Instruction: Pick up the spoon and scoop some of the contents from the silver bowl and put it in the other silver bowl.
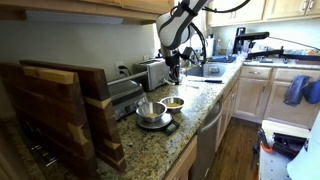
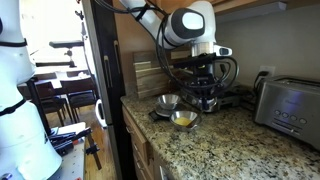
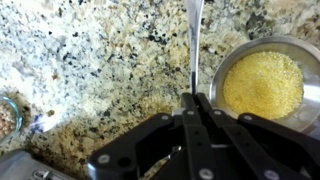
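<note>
In the wrist view my gripper (image 3: 195, 100) is shut on the thin handle of the spoon (image 3: 194, 40), which points away over the granite counter. A silver bowl (image 3: 262, 82) full of yellow grains lies just right of the spoon. In both exterior views the gripper (image 1: 173, 70) (image 2: 205, 97) hangs over the counter close to the bowl with yellow contents (image 1: 173, 103) (image 2: 184, 119). The other silver bowl (image 1: 150, 110) (image 2: 166, 102) stands beside it on a small dark scale. The spoon is too small to make out in the exterior views.
A toaster (image 1: 152, 72) (image 2: 288, 103) stands on the counter (image 3: 90, 60). Wooden cutting boards (image 1: 70, 110) lean at the near end in an exterior view. A small glass jar (image 3: 8, 115) sits at the left edge of the wrist view. A countertop appliance lies behind the gripper.
</note>
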Robot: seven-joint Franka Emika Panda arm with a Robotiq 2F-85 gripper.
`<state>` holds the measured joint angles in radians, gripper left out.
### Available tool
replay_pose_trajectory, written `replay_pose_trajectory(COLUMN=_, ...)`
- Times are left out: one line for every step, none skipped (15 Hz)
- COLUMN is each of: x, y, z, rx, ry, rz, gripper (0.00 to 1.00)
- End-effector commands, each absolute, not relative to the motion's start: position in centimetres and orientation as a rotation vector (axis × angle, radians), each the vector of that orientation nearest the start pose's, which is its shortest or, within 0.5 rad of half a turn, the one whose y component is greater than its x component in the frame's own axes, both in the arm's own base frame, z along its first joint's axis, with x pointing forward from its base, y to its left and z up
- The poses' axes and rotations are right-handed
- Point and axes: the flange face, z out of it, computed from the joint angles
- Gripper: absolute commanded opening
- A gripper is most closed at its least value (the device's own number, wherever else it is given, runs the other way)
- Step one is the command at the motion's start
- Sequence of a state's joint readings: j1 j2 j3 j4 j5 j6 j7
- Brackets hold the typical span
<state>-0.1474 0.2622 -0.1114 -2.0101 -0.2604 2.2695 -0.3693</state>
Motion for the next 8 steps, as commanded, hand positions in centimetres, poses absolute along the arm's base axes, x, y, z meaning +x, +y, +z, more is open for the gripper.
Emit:
replay_pose_trajectory(x=59.5, y=-18.8, z=30.4, rx=-3.302, ry=-0.31, rz=0.094, gripper=0.02)
replay_pose_trajectory(x=59.8, y=-19.5, z=29.8, rx=-3.295, ry=-0.281, rz=0.098, gripper=0.02)
replay_pose_trajectory(x=59.9, y=-20.3, z=29.1, rx=-3.288, ry=-0.247, rz=0.104, gripper=0.02)
replay_pose_trajectory(x=60.1, y=-20.9, z=28.5, rx=-3.281, ry=-0.222, rz=0.11, gripper=0.02)
replay_pose_trajectory(x=60.2, y=-21.6, z=27.9, rx=-3.274, ry=-0.201, rz=0.107, gripper=0.03)
replay_pose_trajectory(x=60.3, y=-22.0, z=27.5, rx=-3.273, ry=-0.191, rz=0.105, gripper=0.02)
replay_pose_trajectory(x=60.3, y=-22.6, z=26.9, rx=-3.269, ry=-0.178, rz=0.109, gripper=0.02)
replay_pose_trajectory(x=60.3, y=-23.0, z=26.4, rx=-3.268, ry=-0.166, rz=0.114, gripper=0.02)
